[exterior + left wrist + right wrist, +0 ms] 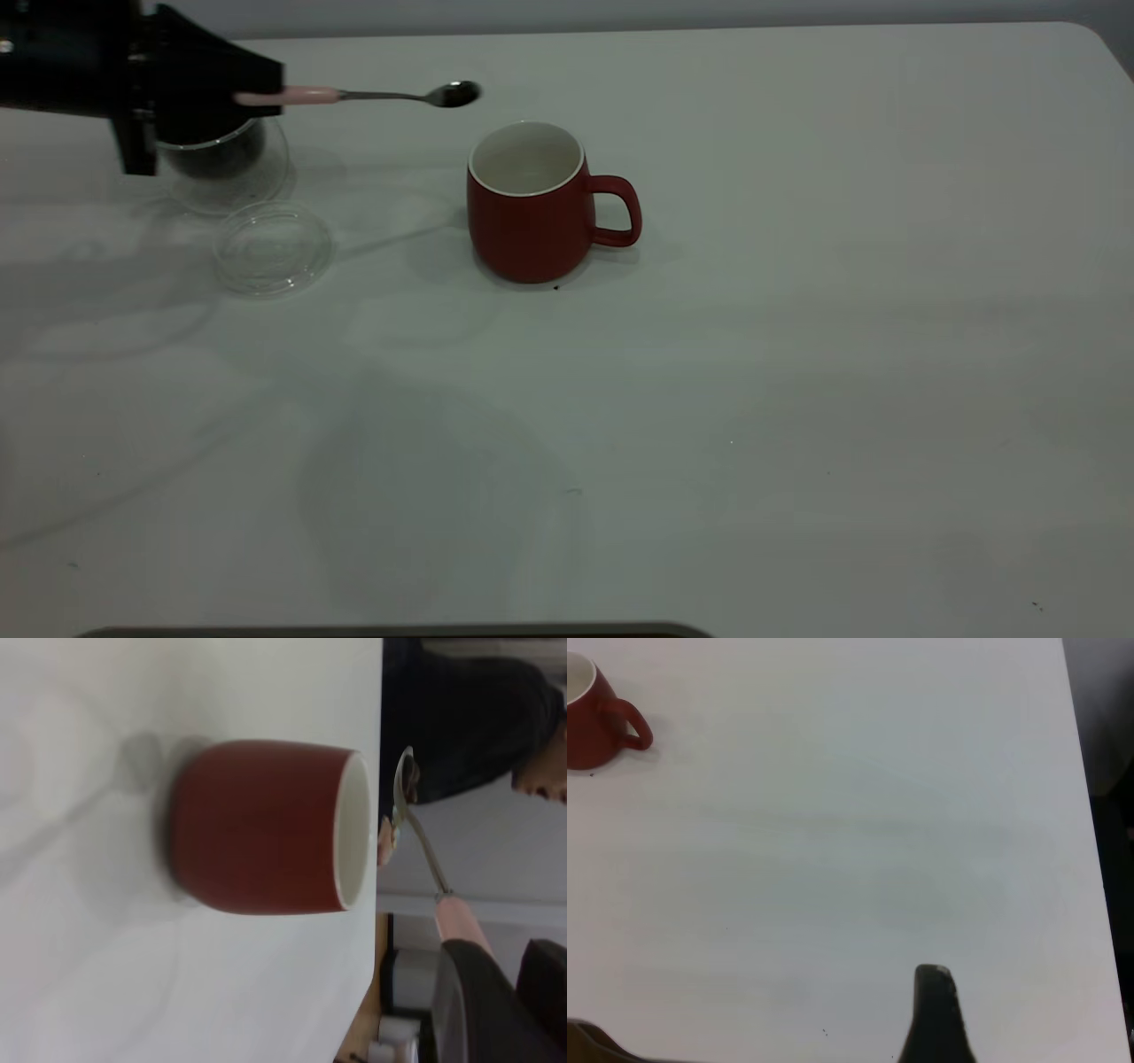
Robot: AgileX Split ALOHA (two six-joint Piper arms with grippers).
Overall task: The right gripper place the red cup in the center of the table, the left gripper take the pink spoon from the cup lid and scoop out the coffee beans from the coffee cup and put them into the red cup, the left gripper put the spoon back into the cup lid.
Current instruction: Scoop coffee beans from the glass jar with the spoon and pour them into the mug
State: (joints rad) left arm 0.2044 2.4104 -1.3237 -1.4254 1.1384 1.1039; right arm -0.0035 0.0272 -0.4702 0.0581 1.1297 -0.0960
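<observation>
The left gripper (252, 89) was clamped on the pink handle of the spoon (390, 94), holding it about level above the table (797, 354), with the bowl reaching toward the red cup (530, 206) but short of its rim. The bowl looked dark; whether it carried beans could not be told. Behind the gripper, on the side away from the red cup, stood the glass cup (226, 168) with the beans (217, 159) dark inside it, and the lid (273, 246) lay just beside that cup, bare, well apart from the red cup. The red cup stood upright near the table's middle, handle turned away from the glass cup, its white inside showing no beans.

The step in hand appeared to be carrying a scoop across to the red cup. To do it well, the spoon should stay level until the bowl is over the white mouth, clear of the rim, and only then roll to tip. From the left wrist view the bowl sat just outside the rim.

The right gripper (935, 1010) was parked well off from the red cup; it was open and empty.
</observation>
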